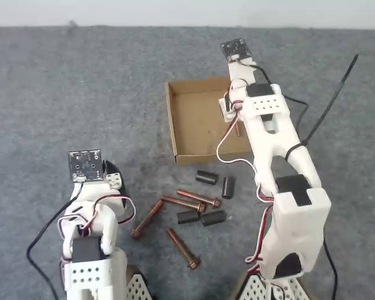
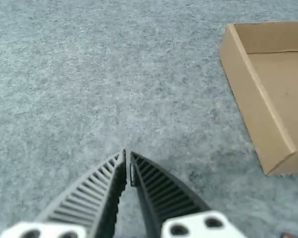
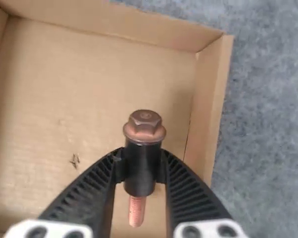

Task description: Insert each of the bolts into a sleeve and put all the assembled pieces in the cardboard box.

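Observation:
My right gripper (image 3: 141, 161) is shut on an assembled piece (image 3: 144, 130), a copper bolt pushed through a black sleeve. It hangs upright over the floor of the cardboard box (image 3: 64, 99), near the box's corner. In the high view this gripper (image 1: 233, 120) sits over the box (image 1: 194, 125) by its right side. Several loose copper bolts (image 1: 190, 200) and several black sleeves (image 1: 207, 177) lie on the grey carpet in front of the box. My left gripper (image 2: 127, 159) is shut with nothing in it, low over bare carpet left of the parts (image 1: 112, 178).
The box's near corner (image 2: 280, 161) lies ahead and to the right of my left gripper. Grey carpet covers the whole table, with free room to the left and behind the box. Cables hang along the right arm (image 1: 287, 187).

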`<act>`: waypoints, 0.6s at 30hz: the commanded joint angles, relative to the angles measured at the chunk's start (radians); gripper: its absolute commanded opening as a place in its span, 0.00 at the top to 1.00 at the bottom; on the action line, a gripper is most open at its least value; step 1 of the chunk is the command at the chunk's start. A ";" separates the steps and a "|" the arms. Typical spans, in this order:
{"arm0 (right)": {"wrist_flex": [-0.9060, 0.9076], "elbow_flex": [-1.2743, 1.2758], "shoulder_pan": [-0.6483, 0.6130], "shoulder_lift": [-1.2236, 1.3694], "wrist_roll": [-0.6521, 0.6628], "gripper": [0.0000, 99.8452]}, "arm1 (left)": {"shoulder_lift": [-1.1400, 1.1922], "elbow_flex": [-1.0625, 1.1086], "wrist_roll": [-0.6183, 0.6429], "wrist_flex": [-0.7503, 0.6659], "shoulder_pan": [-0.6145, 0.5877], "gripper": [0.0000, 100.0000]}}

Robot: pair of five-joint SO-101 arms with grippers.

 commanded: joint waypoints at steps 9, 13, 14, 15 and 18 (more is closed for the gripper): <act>0.150 -0.091 0.016 -0.074 -0.020 0.98 | -0.008 -0.013 -0.009 0.003 -0.008 0.98; 0.295 -0.087 0.016 -0.160 -0.021 0.99 | -0.008 -0.013 -0.009 0.002 -0.008 0.98; 0.331 -0.087 0.016 -0.177 -0.020 0.99 | -0.008 -0.013 -0.009 0.000 -0.008 0.98; 0.367 -0.087 0.016 -0.193 -0.012 0.99 | -0.008 -0.013 -0.009 0.000 -0.008 0.98; 0.464 -0.087 0.016 -0.232 0.009 0.99 | -0.008 -0.013 -0.009 -0.002 -0.008 0.98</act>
